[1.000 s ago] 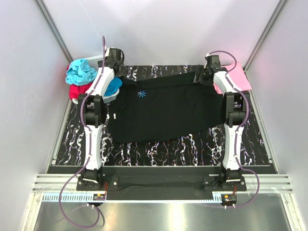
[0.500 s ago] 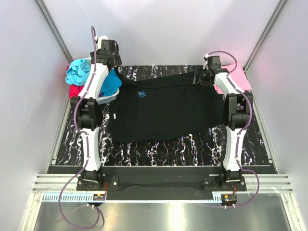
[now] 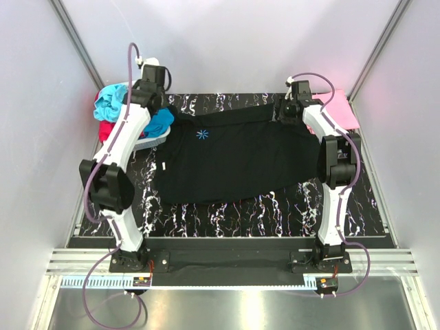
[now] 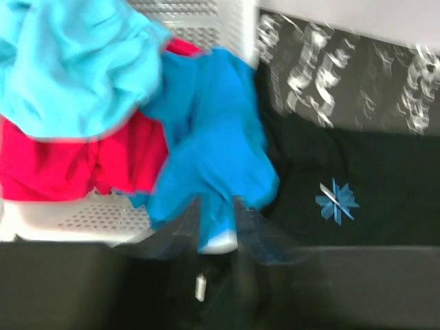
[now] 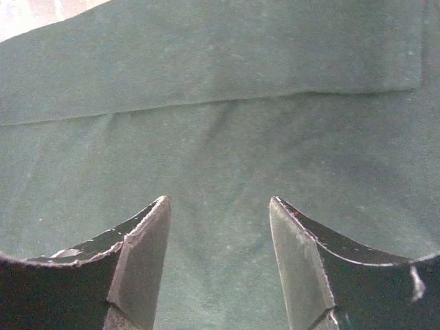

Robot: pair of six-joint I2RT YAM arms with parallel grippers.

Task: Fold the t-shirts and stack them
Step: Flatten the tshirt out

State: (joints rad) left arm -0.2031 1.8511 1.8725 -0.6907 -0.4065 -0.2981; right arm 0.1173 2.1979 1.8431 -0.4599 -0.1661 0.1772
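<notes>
Right gripper (image 5: 219, 203) spread wide over flat matte black t-shirt (image 3: 227, 155); left gripper (image 4: 218, 223) blurred, gap unclear

We see the left gripper (image 4: 218, 225) only as blur; beyond it the teal t-shirt (image 4: 75, 75) hides part of the red t-shirt (image 4: 55, 165).

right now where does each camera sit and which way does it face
Top external: above and behind the bases, looking down at the table; both arms whole, black t-shirt between them.
Left wrist: near the basket, facing its teal, red and blue t-shirts; left gripper blurred.
Right wrist: close over the black t-shirt; right gripper open.
Shared: top and left wrist both show the starburst mark.
</notes>
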